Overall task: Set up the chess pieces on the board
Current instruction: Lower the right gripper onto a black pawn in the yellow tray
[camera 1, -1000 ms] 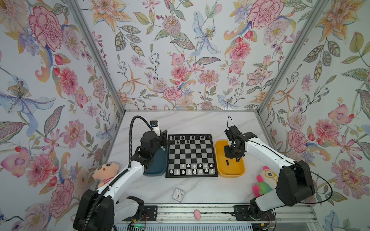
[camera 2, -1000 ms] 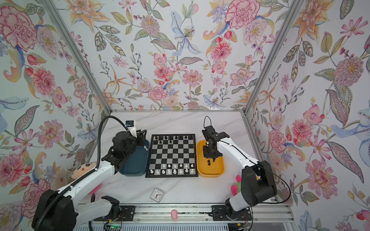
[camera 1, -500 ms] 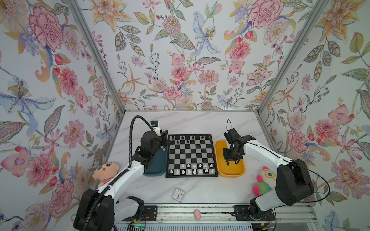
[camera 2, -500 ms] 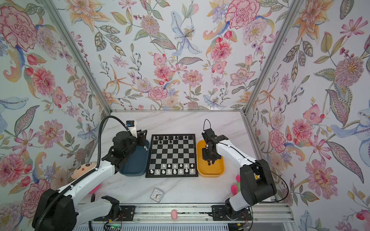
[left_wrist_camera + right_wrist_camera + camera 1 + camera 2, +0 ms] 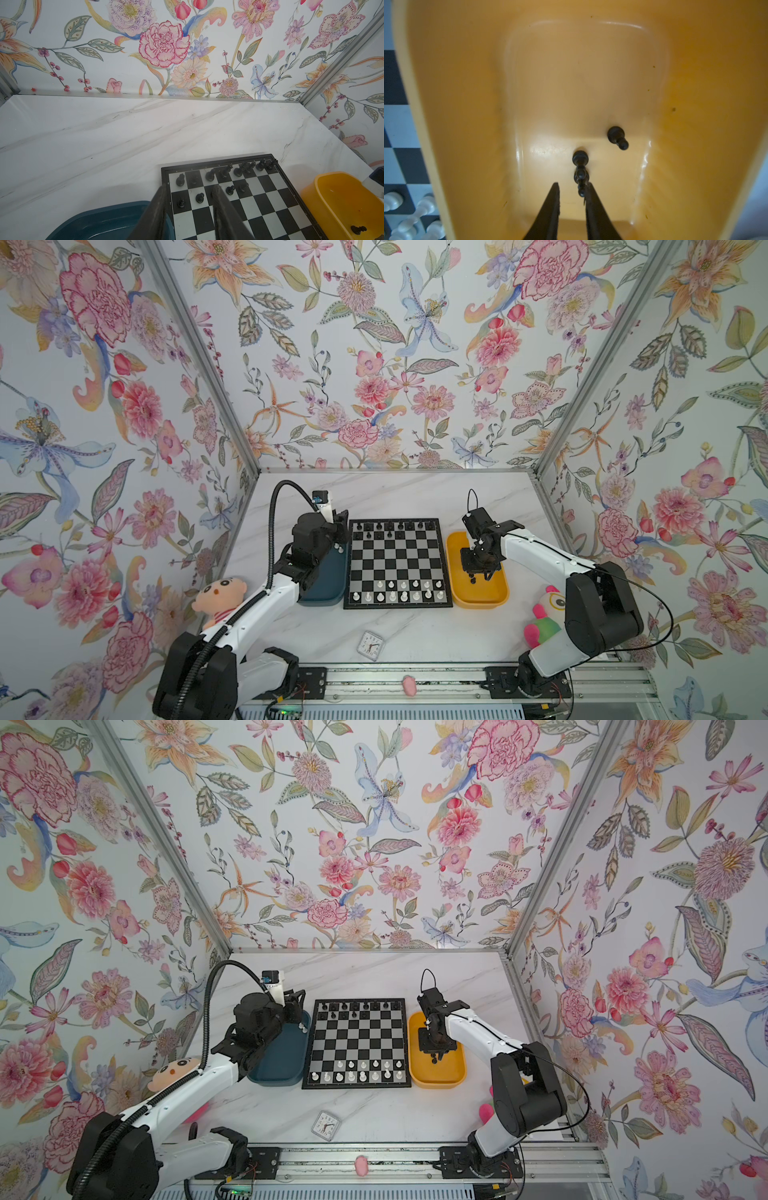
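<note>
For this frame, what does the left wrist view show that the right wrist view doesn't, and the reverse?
Left wrist only: the left pincer, jaws apart and empty, small black plastic chess pieces standing on the black-and-silver chequered board, the dark teal plastic tray and the flowered wallpaper wall.
Right wrist only: the right pincer, jaws apart, a black pawn just beyond its tips, and small white plastic chess pieces on the board.
Both: the board and the yellow plastic tray with a loose black piece inside.
</note>
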### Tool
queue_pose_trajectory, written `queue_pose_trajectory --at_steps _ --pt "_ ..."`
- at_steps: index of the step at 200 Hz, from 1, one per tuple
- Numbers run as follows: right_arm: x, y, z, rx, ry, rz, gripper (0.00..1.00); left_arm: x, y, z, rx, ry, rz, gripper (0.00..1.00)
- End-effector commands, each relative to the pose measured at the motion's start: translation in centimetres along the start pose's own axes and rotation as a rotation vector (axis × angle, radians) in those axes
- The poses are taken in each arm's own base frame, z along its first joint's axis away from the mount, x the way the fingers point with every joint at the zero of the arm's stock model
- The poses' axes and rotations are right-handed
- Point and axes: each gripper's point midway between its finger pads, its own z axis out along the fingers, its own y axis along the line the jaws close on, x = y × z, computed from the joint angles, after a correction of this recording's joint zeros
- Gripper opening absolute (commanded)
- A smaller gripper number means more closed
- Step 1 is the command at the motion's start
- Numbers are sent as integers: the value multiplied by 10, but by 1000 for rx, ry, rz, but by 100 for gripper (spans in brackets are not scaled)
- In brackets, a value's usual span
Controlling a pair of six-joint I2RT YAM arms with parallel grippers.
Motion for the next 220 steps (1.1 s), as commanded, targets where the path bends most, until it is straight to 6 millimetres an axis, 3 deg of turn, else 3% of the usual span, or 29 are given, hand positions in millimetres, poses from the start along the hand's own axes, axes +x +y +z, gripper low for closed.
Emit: queue_pose_trajectory --at_steps 1,220 --pt "8 -4 11 11 36 18 24 -12 -1 2 13 -28 -19 39" --pt "7 -6 29 20 72 28 18 -9 -1 5 14 -19 -22 39"
